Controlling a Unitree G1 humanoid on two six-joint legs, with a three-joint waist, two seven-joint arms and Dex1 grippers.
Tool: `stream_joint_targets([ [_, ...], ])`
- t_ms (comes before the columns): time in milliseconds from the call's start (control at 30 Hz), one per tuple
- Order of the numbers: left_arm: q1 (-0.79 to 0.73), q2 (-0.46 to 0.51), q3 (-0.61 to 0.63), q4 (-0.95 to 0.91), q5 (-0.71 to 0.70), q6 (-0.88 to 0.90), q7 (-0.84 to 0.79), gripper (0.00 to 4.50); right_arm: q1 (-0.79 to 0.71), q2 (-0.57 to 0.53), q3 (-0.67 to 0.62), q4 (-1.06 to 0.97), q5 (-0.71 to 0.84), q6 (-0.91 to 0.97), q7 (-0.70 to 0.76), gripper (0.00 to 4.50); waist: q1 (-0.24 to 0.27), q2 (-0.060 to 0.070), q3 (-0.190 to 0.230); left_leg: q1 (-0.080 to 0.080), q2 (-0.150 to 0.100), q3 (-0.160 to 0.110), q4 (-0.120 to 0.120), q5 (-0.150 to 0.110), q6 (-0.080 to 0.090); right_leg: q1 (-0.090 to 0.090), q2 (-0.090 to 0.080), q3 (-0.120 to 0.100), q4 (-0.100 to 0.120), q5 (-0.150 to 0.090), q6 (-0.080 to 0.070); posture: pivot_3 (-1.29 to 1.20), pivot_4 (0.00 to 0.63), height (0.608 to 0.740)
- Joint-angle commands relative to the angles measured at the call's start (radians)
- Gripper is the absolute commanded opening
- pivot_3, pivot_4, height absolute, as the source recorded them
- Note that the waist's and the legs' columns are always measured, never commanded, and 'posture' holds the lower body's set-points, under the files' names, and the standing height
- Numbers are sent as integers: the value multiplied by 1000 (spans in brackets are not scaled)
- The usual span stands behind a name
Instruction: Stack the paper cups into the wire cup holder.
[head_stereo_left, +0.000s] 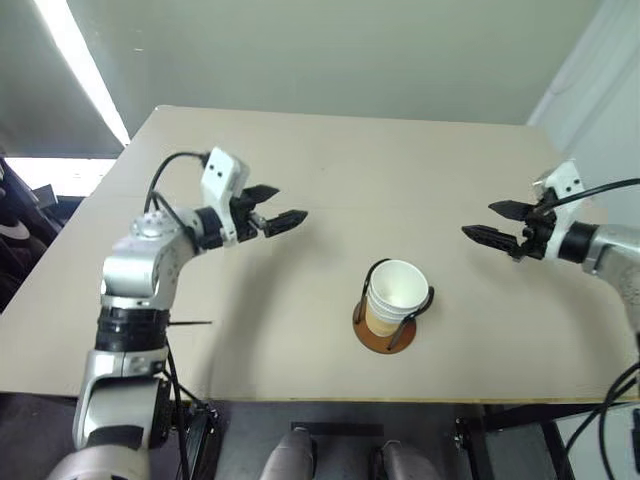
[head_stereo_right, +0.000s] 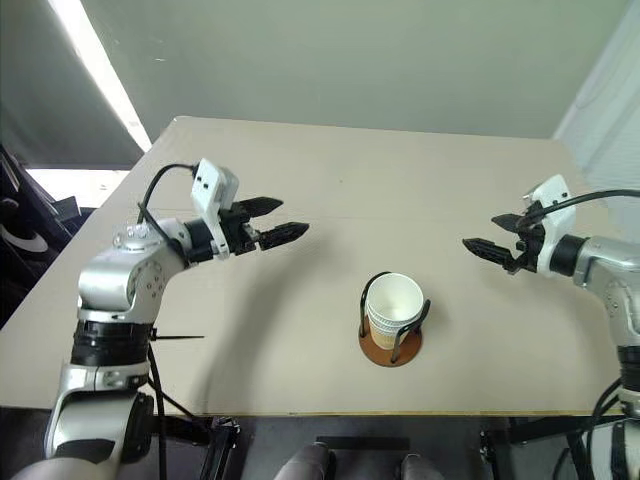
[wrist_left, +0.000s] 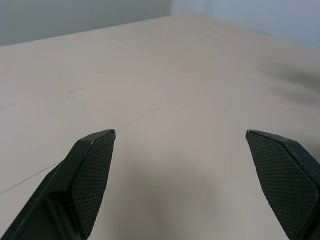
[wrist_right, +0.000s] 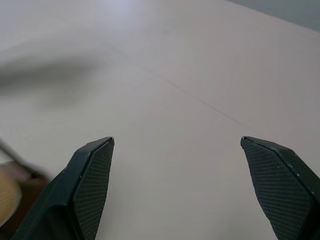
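Observation:
The paper cups (head_stereo_left: 393, 296) sit nested in one stack, tan-yellow outside and white inside, standing upright in the wire cup holder (head_stereo_left: 384, 335), whose black wire loops rise around them from a round reddish-brown base. This stands near the table's front edge, a little right of centre. My left gripper (head_stereo_left: 283, 207) hovers open above the table, up and to the left of the holder, with nothing between its fingers. On the far right my right gripper (head_stereo_left: 492, 222) is open and empty, pointing left toward the middle. An edge of the stack (wrist_right: 7, 192) and the holder's base show in the right wrist view.
The beige table (head_stereo_left: 330, 170) has a faint seam across its middle. Its front edge runs just below the holder. A grey wall stands behind the far edge, and dark floor lies to the left.

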Motion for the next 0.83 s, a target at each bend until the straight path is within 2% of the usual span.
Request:
stream_joint_targets([
  [33, 22, 4, 113, 59, 43, -50, 172, 4476, -7, 45, -68, 97, -73, -98, -134, 4155, -2, 0, 0, 2, 0, 0, -1, 0, 0, 2, 0, 0, 0, 0, -1, 0, 150, 740],
  [333, 90, 3, 172, 111, 49, -146, 243, 4476, -34, 127, -102, 378, -221, -318, -373, 4155, 1, 0, 0, 8, 0, 1, -9, 1, -2, 4, 0, 1, -1, 0, -5, 0, 150, 740],
  [467, 105, -11, 197, 153, 46, -213, 267, 4476, -67, 173, -149, 503, -229, -410, -481, 4155, -1, 1, 0, 9, 0, 2, -14, 3, -5, 2, -1, 2, -1, 0, -7, 0, 150, 740],
  [833, 123, -42, 224, 224, 48, -318, 346, 4476, -97, 238, -213, 719, -230, -650, -607, 4155, -1, 1, 0, 9, 0, 3, -18, 3, -6, -1, -1, 2, -1, -1, -10, 0, 150, 740],
])
